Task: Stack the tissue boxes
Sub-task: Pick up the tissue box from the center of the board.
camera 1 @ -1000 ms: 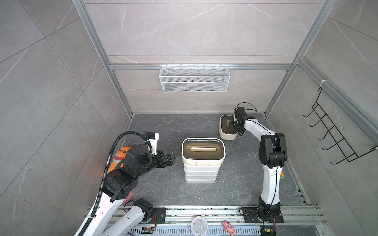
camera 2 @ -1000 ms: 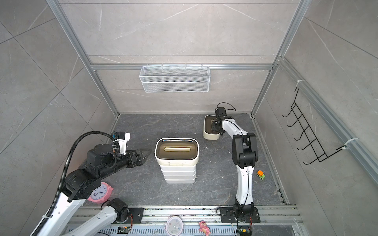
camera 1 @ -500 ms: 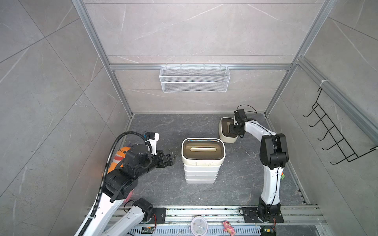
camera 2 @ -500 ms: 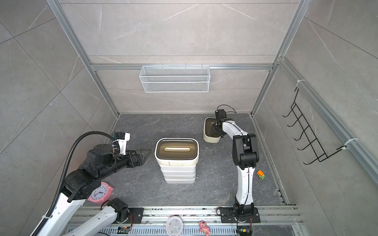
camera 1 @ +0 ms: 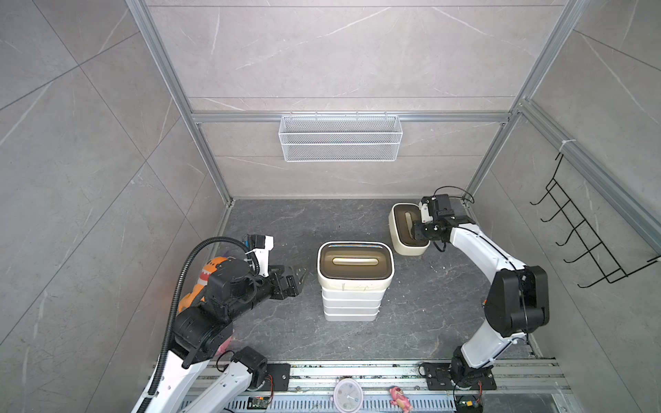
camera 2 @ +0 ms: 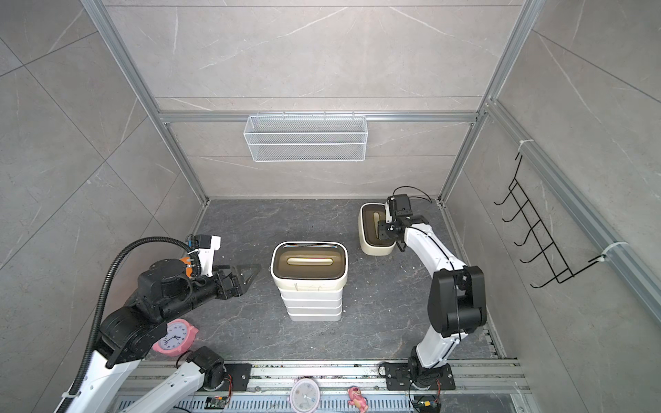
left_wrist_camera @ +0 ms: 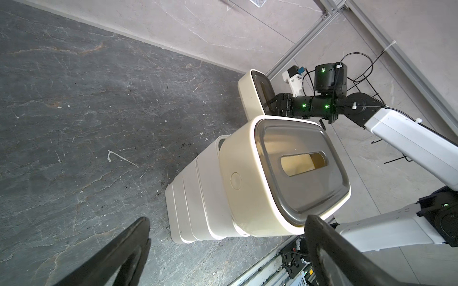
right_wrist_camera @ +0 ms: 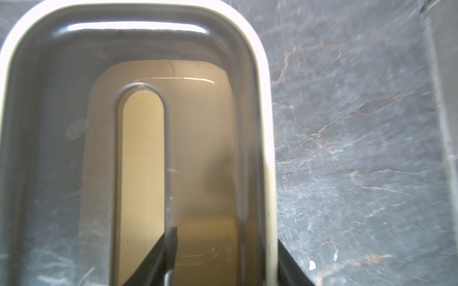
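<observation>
In the middle of the floor stands a stack of tissue boxes (camera 1: 350, 304) (camera 2: 310, 304). Its top one is a cream box with a dark brown lid (camera 1: 356, 262) (camera 2: 309, 262) (left_wrist_camera: 247, 178). Another cream tissue box (camera 1: 402, 229) (camera 2: 368, 232) (left_wrist_camera: 250, 99) (right_wrist_camera: 138, 24) is held up off the floor at the back right. My right gripper (camera 1: 416, 230) (camera 2: 382, 230) (right_wrist_camera: 225, 237) is shut on its wall, with one finger in the lid slot and one outside. My left gripper (camera 1: 298, 277) (camera 2: 250, 273) (left_wrist_camera: 228, 221) is open and empty, left of the stack.
A white wire mesh basket (camera 1: 339, 137) hangs on the back wall. A black hook rack (camera 1: 586, 236) is on the right wall. A pink clock (camera 2: 173, 338) and an orange toy (camera 1: 211, 271) lie under my left arm. A small clock (camera 1: 348, 393) and a pink toy (camera 1: 400, 395) lie on the front rail.
My right gripper has closed on the back-right box's wall, and the box has been lifted with it. The left arm and the stack have not moved.
</observation>
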You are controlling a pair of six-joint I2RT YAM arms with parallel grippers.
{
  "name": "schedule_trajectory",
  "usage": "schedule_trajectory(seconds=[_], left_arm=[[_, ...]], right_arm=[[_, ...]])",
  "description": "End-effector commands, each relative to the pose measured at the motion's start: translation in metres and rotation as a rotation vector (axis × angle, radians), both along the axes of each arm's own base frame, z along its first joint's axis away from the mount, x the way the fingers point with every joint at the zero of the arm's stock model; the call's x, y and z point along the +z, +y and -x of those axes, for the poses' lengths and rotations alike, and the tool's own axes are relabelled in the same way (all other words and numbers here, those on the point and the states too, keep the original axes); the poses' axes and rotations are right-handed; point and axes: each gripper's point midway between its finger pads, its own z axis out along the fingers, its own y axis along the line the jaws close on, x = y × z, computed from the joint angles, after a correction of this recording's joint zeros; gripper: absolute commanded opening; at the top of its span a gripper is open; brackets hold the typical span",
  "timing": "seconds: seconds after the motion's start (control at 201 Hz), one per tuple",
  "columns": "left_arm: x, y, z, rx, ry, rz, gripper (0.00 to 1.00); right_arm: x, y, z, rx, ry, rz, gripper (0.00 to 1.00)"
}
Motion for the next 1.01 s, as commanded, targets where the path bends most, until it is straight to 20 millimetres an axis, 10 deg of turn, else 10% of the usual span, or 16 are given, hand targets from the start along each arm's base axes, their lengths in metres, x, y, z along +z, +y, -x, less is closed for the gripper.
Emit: schedule_trajectory(seconds=[0.0,0.528,1.002], left_arm=[[0.021,0.001,0.012,-0.022,-0.034,0.052,1.0],[0.055,0.002,0.047,-0.131,-0.114,0.109,1.0],[0.07,-0.002,0.049,-0.164,-0.139,0.128,1.0]], right_arm=[[0.039,0.007,0.017,0.057,-0.052,-0.024,0.47],[0.124,0.024,0.098,0.167,-0.103,-0.042,0.47],[0.207,0.072,0.125,0.455,-0.159,-0.054,0.45]])
